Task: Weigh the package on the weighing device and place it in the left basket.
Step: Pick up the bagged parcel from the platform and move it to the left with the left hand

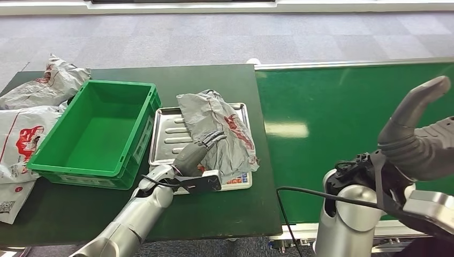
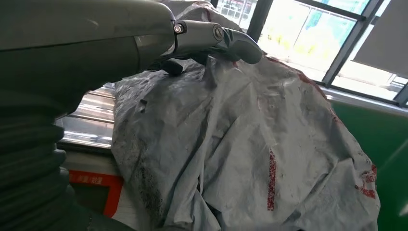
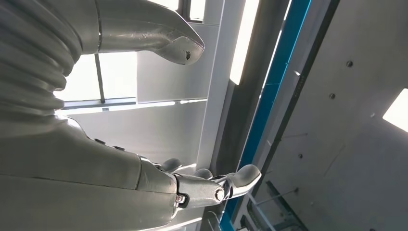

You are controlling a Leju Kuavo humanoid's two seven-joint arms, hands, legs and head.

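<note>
Head view: grey package (image 1: 222,134) lay crumpled on scale's steel tray (image 1: 166,134), centre of frame, on dark bench (image 1: 214,214); green basket (image 1: 96,131) just left of it. Left robot hand (image 1: 201,150) rested against package's near edge, fingers apart, gripping nothing. Left wrist view added detail: wrinkled grey plastic, red print, fingertip (image 2: 240,45) over its top. Right robot hand (image 1: 415,134) raised at right edge, open, holding nothing.

Crinkled plastic package (image 1: 225,128), ribbed metal tray (image 1: 168,134)
</note>
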